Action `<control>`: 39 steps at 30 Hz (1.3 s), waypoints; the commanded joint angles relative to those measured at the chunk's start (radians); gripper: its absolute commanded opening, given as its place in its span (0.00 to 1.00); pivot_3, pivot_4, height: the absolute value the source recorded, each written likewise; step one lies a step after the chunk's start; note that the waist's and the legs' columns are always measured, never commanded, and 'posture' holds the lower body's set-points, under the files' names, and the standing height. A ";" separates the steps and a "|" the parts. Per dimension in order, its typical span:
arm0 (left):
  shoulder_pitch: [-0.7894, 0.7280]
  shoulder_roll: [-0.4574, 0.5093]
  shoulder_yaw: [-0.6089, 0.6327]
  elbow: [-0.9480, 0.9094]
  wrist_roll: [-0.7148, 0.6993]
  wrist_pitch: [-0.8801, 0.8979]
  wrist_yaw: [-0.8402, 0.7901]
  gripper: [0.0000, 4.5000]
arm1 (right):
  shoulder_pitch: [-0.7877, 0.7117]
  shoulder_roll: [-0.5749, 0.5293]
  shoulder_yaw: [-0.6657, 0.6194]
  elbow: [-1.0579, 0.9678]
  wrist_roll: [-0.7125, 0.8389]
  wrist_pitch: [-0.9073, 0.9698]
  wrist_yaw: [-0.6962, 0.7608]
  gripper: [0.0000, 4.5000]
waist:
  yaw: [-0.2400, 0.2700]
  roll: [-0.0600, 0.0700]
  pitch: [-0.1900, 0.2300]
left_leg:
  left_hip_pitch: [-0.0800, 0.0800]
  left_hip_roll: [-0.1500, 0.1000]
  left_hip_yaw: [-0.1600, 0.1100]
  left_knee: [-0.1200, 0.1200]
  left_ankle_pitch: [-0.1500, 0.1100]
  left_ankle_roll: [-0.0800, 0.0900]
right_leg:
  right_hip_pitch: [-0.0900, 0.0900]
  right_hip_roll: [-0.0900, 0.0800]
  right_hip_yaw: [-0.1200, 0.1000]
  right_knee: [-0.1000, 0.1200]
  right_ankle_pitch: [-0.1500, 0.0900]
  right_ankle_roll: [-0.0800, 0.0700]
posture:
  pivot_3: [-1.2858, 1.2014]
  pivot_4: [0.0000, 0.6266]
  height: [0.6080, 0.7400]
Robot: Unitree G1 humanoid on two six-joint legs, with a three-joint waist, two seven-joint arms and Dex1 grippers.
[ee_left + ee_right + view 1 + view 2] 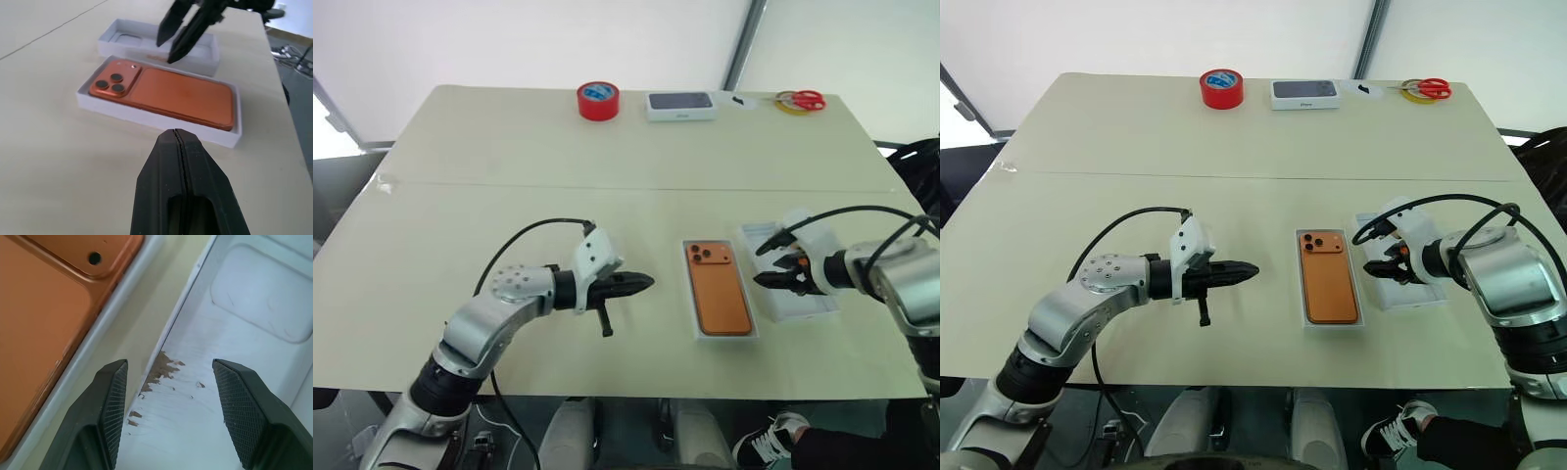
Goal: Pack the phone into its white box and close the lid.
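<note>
Orange phone [721, 289]: lying back up in the white box [753, 331]
Lid [809, 306]: just beside the box
Left claw [646, 282]: fingers together
Right claw [767, 264]: fingers apart above the lid

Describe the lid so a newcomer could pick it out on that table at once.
Start at the near edge of the beige table and find the orange phone lying in the white box. The lid is the open white tray lying just to its right, under the open right gripper. Unlike the box, it is empty, and unlike the sealed box at the far edge, it has no dark top.
</note>
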 commanded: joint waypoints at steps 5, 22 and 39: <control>0.032 0.010 -0.056 -0.038 0.071 -0.122 -0.053 0.00 | -0.083 0.087 -0.026 0.028 0.035 0.161 -0.107 0.51 | -0.002 0.000 0.000 | 0.001 0.001 0.000 0.000 0.000 0.000 | 0.000 0.002 0.000 0.001 0.000 0.000 | 0.52 0.24 0.94; 0.115 -0.004 0.107 0.011 0.036 -0.119 0.013 0.00 | -0.382 0.273 -0.445 0.297 0.438 0.254 -0.320 0.00 | -0.031 0.001 0.000 | 0.002 0.003 0.000 0.000 0.000 0.000 | 0.000 0.004 0.001 0.003 0.001 0.001 | 0.52 0.24 0.94; 0.137 0.027 0.245 0.072 0.044 -0.131 0.049 0.00 | -0.027 0.727 -0.240 0.019 1.732 -0.201 -1.410 0.00 | -0.050 0.002 0.000 | 0.001 0.004 0.000 0.000 -0.001 0.002 | 0.000 0.005 0.003 0.003 0.003 0.004 | 0.52 0.24 0.94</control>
